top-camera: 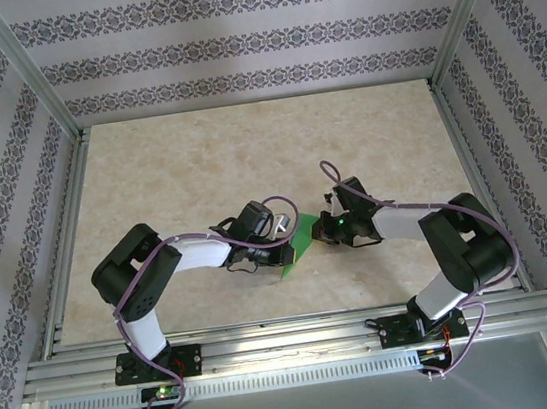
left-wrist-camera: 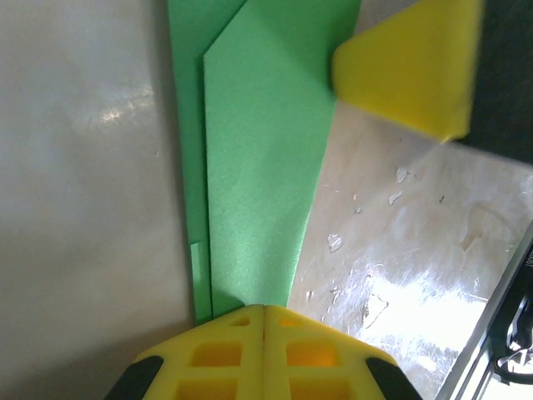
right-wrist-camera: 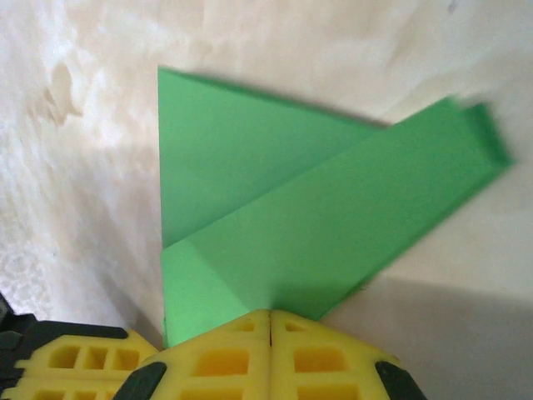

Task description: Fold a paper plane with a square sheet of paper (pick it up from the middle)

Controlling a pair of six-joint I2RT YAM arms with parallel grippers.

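Note:
The bright green sheet of paper [top-camera: 300,248] is folded into a layered, tapering shape and sits between the two grippers near the table's front middle. My left gripper [top-camera: 281,242] is shut on one end of it; in the left wrist view the paper [left-wrist-camera: 258,167] runs straight out from the closed yellow fingertips [left-wrist-camera: 264,310]. My right gripper [top-camera: 323,228] is shut on the other end, where the paper [right-wrist-camera: 291,217] bends up from its fingertips [right-wrist-camera: 271,315] along a slanted crease. Each wrist view catches the other gripper's yellow finger [left-wrist-camera: 408,67] [right-wrist-camera: 75,362].
The beige marbled table [top-camera: 247,157] lies open behind the arms. Aluminium frame rails [top-camera: 272,346] run along the near edge and sides, with patterned walls beyond. A purple cable [top-camera: 336,181] loops above the right wrist.

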